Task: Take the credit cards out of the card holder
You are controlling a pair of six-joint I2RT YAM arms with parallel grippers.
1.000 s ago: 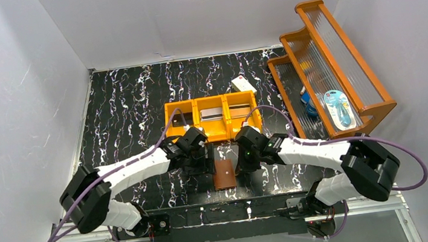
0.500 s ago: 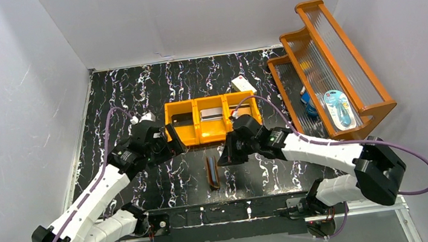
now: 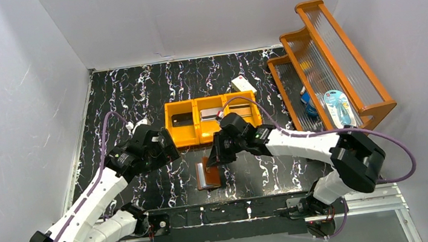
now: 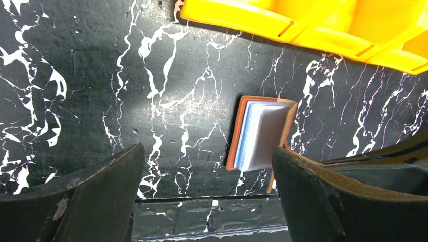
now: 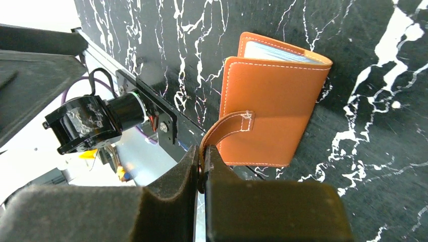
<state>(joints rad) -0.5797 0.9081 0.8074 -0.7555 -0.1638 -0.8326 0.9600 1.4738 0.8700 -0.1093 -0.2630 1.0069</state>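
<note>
Since a second ago the left arm has swung away to the left and its gripper has spread, and the card holder (image 3: 207, 175) has shifted left and fallen partly open.

A black table (image 3: 123, 95) with white marble veins fills the view. At its right edge a stepped wooden rack (image 3: 336, 40) with ribbed clear panels holds a blue packaged item (image 3: 339, 108); its print is too small to read. An orange three-compartment tray (image 3: 171, 129) sits mid-table. Its left bin holds a black card (image 3: 181, 120) and its middle bin a grey-silver card (image 3: 211, 115). Behind the tray lies a white box (image 3: 244, 84) with red marks that cannot be read.

The left gripper (image 3: 169, 145) hangs just left of the tray, jaws wide apart and holding nothing. The right gripper (image 5: 202, 159) is pressed together, pinching the snap tab (image 5: 227, 126) of the card holder.

The card holder lies on the table near the front edge, between the two grippers. Its brown leather cover shows white stitching, and pale blue-grey inner leaves show at the open edge.
</note>
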